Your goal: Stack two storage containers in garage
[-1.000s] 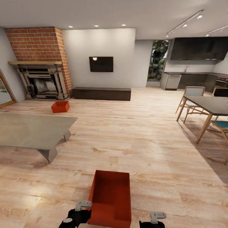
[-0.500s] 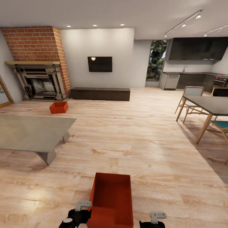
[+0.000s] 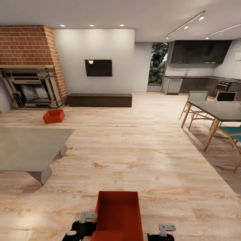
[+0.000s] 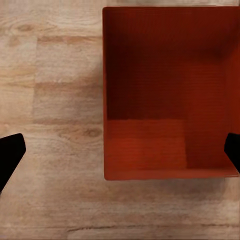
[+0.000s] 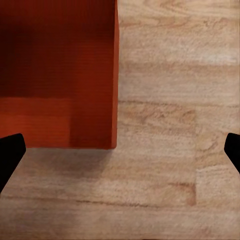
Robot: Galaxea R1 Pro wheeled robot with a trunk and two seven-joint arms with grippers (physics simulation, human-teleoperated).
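The left claw [image 3: 87, 216] and the right claw [image 3: 166, 228] sit at the near edge of the head view, one on each side of the near storage container [image 3: 117, 216], a red-orange open bin that stands on the light wood plank floor [image 3: 150, 160] and is not touched by either. Both claws are released: in each wrist view the two dark fingertips [image 4: 10, 155] stand wide apart, with the bin's wall and the planks between them. On the left, a little farther, stands a low grey coffee table [image 3: 30, 147]. On the right stand a dark dining table [image 3: 217, 110] and wooden chairs. Far on the left, the second storage container [image 3: 53, 116] lies on the floor, near the brick fireplace [image 3: 30, 83]. Behind it a dark low bench [image 3: 99, 99] runs under the wall television [image 3: 98, 68], and the kitchen [image 3: 197, 73] is far right.
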